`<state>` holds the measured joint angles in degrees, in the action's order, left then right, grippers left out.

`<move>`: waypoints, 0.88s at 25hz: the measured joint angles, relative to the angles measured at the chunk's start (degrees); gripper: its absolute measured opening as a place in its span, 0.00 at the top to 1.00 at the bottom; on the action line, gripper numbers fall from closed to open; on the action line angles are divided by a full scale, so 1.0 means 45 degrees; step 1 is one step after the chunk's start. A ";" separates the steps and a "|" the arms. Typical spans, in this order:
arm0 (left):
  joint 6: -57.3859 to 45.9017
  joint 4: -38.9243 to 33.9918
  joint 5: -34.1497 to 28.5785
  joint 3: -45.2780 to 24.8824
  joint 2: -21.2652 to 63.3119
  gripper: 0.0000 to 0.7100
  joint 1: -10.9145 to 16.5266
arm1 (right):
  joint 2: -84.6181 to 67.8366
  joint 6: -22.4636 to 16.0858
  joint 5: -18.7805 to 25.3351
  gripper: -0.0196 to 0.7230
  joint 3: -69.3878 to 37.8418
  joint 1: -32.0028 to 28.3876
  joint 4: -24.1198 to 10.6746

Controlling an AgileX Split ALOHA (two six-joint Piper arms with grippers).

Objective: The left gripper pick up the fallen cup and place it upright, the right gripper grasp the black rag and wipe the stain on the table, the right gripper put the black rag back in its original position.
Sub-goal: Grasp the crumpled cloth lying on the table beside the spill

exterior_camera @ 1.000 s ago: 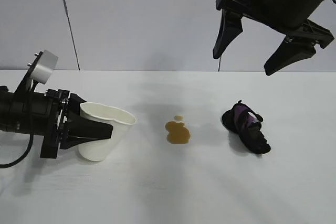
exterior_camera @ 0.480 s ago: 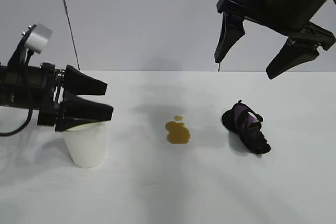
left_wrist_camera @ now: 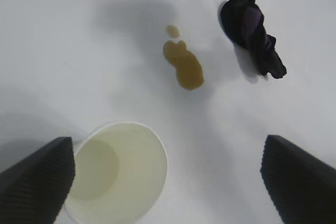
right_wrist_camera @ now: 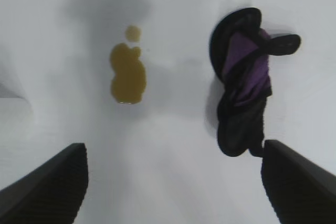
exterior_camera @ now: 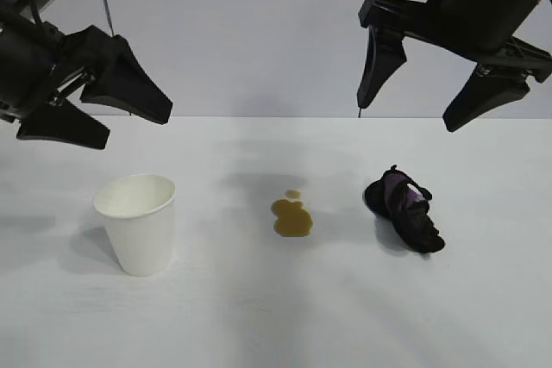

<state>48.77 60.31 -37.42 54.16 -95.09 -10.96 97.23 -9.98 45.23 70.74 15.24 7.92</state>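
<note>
The white paper cup [exterior_camera: 137, 222] stands upright on the white table [exterior_camera: 259, 316] at the left; it also shows in the left wrist view [left_wrist_camera: 118, 171]. My left gripper [exterior_camera: 134, 127] is open and empty, raised above and behind the cup. The yellowish-brown stain [exterior_camera: 291, 216] lies mid-table, also in the left wrist view [left_wrist_camera: 184, 66] and the right wrist view [right_wrist_camera: 127, 77]. The black rag [exterior_camera: 404, 209] with purple patches lies right of the stain, also seen from the right wrist [right_wrist_camera: 242, 98] and the left wrist [left_wrist_camera: 252, 35]. My right gripper [exterior_camera: 410, 114] hangs open high above the rag.
A grey wall with thin dark vertical seams [exterior_camera: 112, 36] stands behind the table. White tabletop lies in front of the cup, the stain and the rag.
My left gripper set the cup upright, opened and let it go, then rose up and back to the left. The right gripper barely moved.
</note>
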 joint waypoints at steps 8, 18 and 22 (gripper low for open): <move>-0.1687 -0.1146 -0.0206 0.0689 0.0000 0.02 -0.0116 | 0.2469 -0.1298 -0.1478 0.14 0.0000 0.0000 -0.1328; -0.1727 -0.1174 -0.0259 0.0689 0.0000 0.02 -0.0116 | 0.4190 -0.2233 -0.2443 0.54 0.0014 0.0000 -0.1960; -0.1727 -0.1185 -0.0275 0.0689 0.0000 0.02 -0.0116 | 0.4369 -0.2433 -0.2609 0.83 0.0014 0.0000 -0.2002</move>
<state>41.00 54.97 -38.66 57.26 -95.09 -11.48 116.89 -20.93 33.49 70.80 15.24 -1.09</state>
